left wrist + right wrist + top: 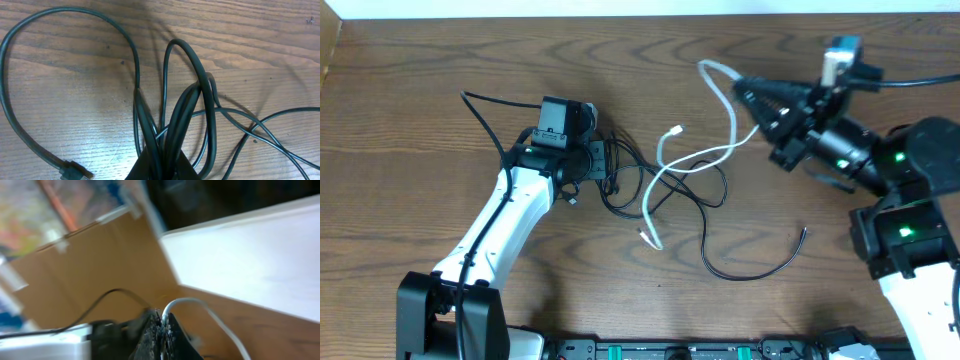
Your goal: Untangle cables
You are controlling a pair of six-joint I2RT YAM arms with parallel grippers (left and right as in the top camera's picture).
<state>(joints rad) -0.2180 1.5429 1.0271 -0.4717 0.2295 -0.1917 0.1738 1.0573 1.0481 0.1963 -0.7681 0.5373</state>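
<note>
My left gripper [605,165] sits low at the left of the tangle, shut on a bunch of black cable loops [185,110] that rise from between its fingers [161,167]. A black plug [75,172] lies on the wood beside it. My right gripper [740,92] is raised at the upper right and shut on the white cable [732,125]. That cable arcs out of its jaws [162,330] as a white cord [220,317] and runs down across the table to a plug end [650,240]. Another black cable [750,272] curves along the table to the right, crossing the white one.
The wooden table [420,60] ends at a white strip along the back [620,8]. A thick black arm cable [480,110] loops left of the left wrist. The arm bases [450,310] stand at the front edge, left and right.
</note>
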